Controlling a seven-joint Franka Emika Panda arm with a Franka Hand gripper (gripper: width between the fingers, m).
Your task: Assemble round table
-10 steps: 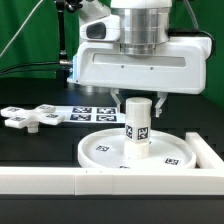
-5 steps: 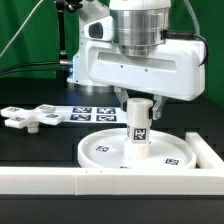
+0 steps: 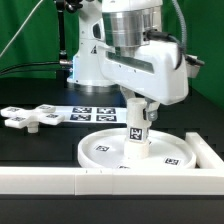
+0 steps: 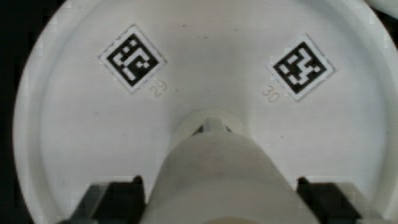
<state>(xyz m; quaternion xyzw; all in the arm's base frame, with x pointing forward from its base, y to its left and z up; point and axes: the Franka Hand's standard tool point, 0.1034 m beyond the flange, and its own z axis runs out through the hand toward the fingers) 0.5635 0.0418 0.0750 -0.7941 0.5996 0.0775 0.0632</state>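
The large round rimmed disc (image 3: 100, 150) lies flat on the black table near the front border wall. The short cylindrical post (image 3: 136, 135) stands upright at the disc's middle, with a tag facing the camera. My gripper (image 3: 137, 108) comes down from above and is shut on the post's upper part. In the wrist view the post (image 4: 217, 170) fills the space between my two black fingers (image 4: 116, 195), with the disc (image 4: 214, 60) and two of its tags beyond. The cross-shaped piece (image 3: 30, 117) lies apart at the exterior view's left.
The marker board (image 3: 95, 112) lies flat behind the disc. A long white border wall (image 3: 60, 180) runs along the front and turns up the exterior view's right side (image 3: 205, 150). The arm's base stands at the back.
My hand has turned about its vertical axis over the post, its broad face now swung toward the exterior view's left. The post stays upright at the same spot on the disc.
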